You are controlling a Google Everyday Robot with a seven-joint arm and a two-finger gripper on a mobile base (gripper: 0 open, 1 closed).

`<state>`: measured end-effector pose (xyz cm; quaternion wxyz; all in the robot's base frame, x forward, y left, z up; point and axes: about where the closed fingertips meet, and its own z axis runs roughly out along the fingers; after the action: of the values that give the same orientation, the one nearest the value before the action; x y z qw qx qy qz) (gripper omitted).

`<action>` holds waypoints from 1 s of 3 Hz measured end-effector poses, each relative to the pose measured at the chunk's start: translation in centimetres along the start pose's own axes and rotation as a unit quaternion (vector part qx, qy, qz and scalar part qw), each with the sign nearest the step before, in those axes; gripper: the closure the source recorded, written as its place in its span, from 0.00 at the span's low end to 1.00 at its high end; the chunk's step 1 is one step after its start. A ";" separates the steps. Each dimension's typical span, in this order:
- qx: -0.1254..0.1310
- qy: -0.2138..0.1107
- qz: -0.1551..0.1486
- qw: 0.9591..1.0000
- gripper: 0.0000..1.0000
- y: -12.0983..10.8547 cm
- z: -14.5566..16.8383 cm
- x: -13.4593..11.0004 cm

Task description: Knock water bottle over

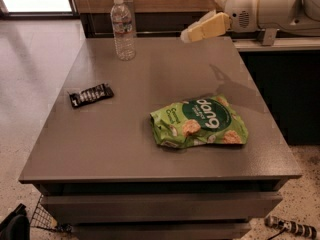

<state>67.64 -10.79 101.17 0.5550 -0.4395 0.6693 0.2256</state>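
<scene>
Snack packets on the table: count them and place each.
2. The green snack bag lies right of centre; the black bar wrapper near the left edge. The end effector hovers at the far edge, right of the water bottle.

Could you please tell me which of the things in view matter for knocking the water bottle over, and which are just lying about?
For the job: water bottle, upright at the far edge of the table; gripper, raised to the bottle's right, not touching it.
Just lying about: green Dang snack bag, mid-table; black-wrapped snack bar, left side.
</scene>
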 end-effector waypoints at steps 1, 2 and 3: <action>-0.005 -0.052 0.031 0.998 0.00 -0.6 2.3 -0.9; 0.003 -0.060 0.061 0.996 0.00 -0.9 3.5 -1.1; 0.003 -0.060 0.061 0.996 0.00 -0.9 3.5 -1.1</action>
<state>70.25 -8.13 101.35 0.5811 -0.3817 0.6608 0.2828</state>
